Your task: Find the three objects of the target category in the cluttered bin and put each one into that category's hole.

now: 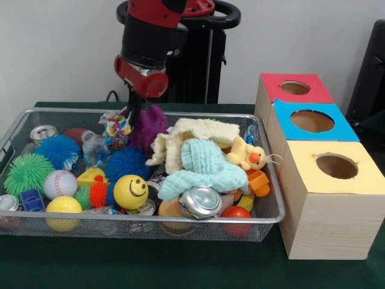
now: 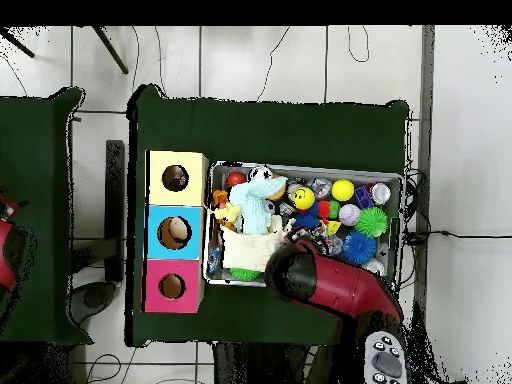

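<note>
A wire mesh bin holds a heap of toys, cloths and cans. My gripper reaches down into its back row, between a multicoloured knotted toy and a purple fuzzy toy. Its tip is hidden among them. In the overhead view the arm covers that spot. Balls lie on the left: two blue spiky ones, a green spiky one, a baseball and a yellow smiley ball. Three wooden boxes stand beside the bin, with a red-topped hole, a blue-topped hole and a yellow-topped hole.
A cream cloth and a light blue cloth cover the bin's middle. A plush duck lies beside them. Crushed cans sit at the front, one can at the back left. The boxes line the bin's side.
</note>
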You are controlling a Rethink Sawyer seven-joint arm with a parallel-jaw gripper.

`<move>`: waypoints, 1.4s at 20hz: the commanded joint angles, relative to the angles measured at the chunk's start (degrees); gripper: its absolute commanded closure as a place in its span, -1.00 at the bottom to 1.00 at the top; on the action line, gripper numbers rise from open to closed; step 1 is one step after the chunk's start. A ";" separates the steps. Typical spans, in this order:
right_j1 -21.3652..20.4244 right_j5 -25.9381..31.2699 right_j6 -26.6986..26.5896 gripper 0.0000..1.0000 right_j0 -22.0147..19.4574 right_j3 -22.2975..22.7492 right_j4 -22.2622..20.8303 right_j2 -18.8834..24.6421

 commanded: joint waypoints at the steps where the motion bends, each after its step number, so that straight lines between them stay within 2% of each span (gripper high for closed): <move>1: -8.10 13.13 9.15 1.00 3.77 1.04 5.78 1.53; 8: -13.79 26.05 10.29 1.00 8.21 -3.02 7.24 -2.66; 14: -16.75 32.37 9.23 1.00 9.20 -5.49 7.15 -4.19; 18: -17.28 32.71 8.00 1.00 8.64 -5.65 7.21 -3.83; 23: -15.95 29.02 6.60 1.00 6.88 -4.18 7.20 -2.61; 28: -14.96 27.84 7.83 1.00 7.28 -4.24 7.15 -2.42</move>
